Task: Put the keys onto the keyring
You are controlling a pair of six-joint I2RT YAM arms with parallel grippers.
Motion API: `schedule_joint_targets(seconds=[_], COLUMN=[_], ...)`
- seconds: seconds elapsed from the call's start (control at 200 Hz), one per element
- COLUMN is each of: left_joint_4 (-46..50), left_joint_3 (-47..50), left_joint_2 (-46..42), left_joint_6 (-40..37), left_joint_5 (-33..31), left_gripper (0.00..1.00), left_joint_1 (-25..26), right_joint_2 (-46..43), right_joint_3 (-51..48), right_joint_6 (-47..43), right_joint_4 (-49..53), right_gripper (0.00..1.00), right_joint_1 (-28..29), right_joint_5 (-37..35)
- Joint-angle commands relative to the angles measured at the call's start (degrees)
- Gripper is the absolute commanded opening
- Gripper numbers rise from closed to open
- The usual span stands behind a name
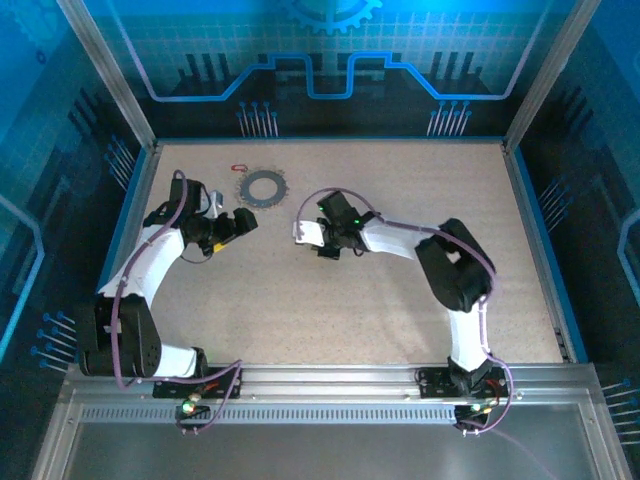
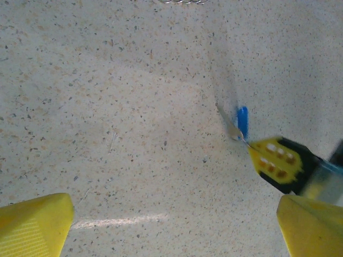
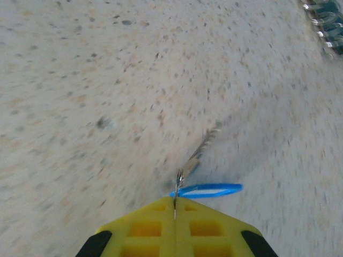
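From the near edge, where both arm bases are bolted, I look across the speckled beige worktop [image 1: 400, 320] to the two grippers. They sit about midway to the far edge, left of centre.

My right gripper [image 3: 175, 199] is pinched fully closed. Its yellow fingers clamp a thin metal sliver of the tiny blue-headed metal key [image 3: 209, 189]. The blue head sticks out just past the fingertips, lying crosswise, and the pale blade angles away beyond it. (The right wrist picture is smeared, so I cannot tell whether the key touches the worktop or hangs just above it.)

My left gripper [image 1: 238, 222] faces it from the left, near but apart, with its jaws spread wide and empty. In its own wrist camera the yellow fingertips [image 2: 37, 222] sit in the bottom corners. The blue-headed metal key shows beyond them with the right gripper's tip on it.

Farther on, toward the far edge and left of centre, the wide, flat, dark grey keyring [image 1: 245, 188] with its jagged rim lies flat, apart from both grippers. Just beside its far-left rim, toward the far-left corner, lies the tiny red-headed key [image 1: 239, 168].
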State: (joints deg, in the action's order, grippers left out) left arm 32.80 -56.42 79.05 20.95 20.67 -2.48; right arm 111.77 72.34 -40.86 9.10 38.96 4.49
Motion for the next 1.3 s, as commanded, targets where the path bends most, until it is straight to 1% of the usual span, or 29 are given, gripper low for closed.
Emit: schedule_joint_targets(seconds=[0.0, 0.16, 0.3, 0.4, 0.6, 0.64, 0.69, 0.79, 0.835, 0.895, 0.965, 1.04, 1.1, 1.16, 1.296], left_joint_4=[1.3, 0.6, 0.2, -0.3, -1.2, -1.2, -1.3, -1.5, -1.6, -1.7, -1.9, -2.0, -2.1, -2.3, -2.7], left_joint_3=[-0.6, -0.2, 0.1, 0.5, 1.2, 1.3, 1.4, 1.6, 1.7, 1.7, 1.9, 2.0, 2.0, 2.1, 2.2], left_joint_2=[0.5, 0.8, 0.5, 0.1, -0.4, -0.2, 0.0, 0.3, 0.3, 0.4, 0.5, 0.6, 0.8, 0.9, 1.2], left_joint_6=[0.6, 1.6, 1.9, 2.2, 2.5, 2.6, 2.7, 2.9, 2.9, 2.9, 3.1, 3.1, 3.3, 3.6, 4.1], left_joint_5=[0.3, 1.1, 1.3, 1.3, 1.4, 1.5, 1.8, 2.0, 2.3, 2.3, 2.4, 2.5, 2.5, 2.5, 3.1], left_gripper=[0.99, 0.99, 0.99, 0.99, 0.99, 0.99, 0.99, 0.99, 0.99, 0.99, 0.99, 0.99, 0.99, 0.99, 0.99], left_joint_1=[-0.5, -0.5, -0.5, -0.4, -0.5, -0.4, -0.4, -0.3, -0.3, -0.3, -0.3, -0.2, -0.2, -0.2, -0.2], right_joint_2=[-8.4, -18.5, -26.8, -33.4, -47.6, -49.8, -53.5, -59.9, -61.5, -63.2, -64.1, -63.8, -62.7, -61.2, -58.4], right_joint_3=[-5.6, -13.7, -18.9, -24.4, -32.6, -33.8, -35.0, -35.3, -34.9, -34.5, -34.3, -34.3, -34.2, -34.2, -34.2], right_joint_6=[9.7, 18.4, 27.2, 33.1, 42.4, 44.7, 44.9, 50.8, 53.1, 56.6, 64.3, 71.6, 76.2, 78.9, 82.4], right_joint_4=[-1.4, 2.3, 5.5, 5.7, 8.3, 9.8, 9.7, 14.5, 17.8, 22.0, 27.0, 31.6, 34.6, 36.5, 37.0], right_gripper=[0.0, 0.0, 0.0, 0.0, 0.0, 0.0, 0.0, 0.0, 0.0, 0.0, 0.0, 0.0, 0.0, 0.0, 0.0], right_joint_1=[-0.1, -1.2, -4.6, -6.4, -10.0, -10.2, -9.7, -9.3, -9.8, -10.2, -10.2, -10.2, -10.1, -10.1, -10.0], right_joint_5=[0.7, 3.5, 8.2, 9.5, 6.8, 5.4, 4.9, -3.6, -5.6, -6.4, -8.0, -8.0, -7.4, -5.9, -1.9])
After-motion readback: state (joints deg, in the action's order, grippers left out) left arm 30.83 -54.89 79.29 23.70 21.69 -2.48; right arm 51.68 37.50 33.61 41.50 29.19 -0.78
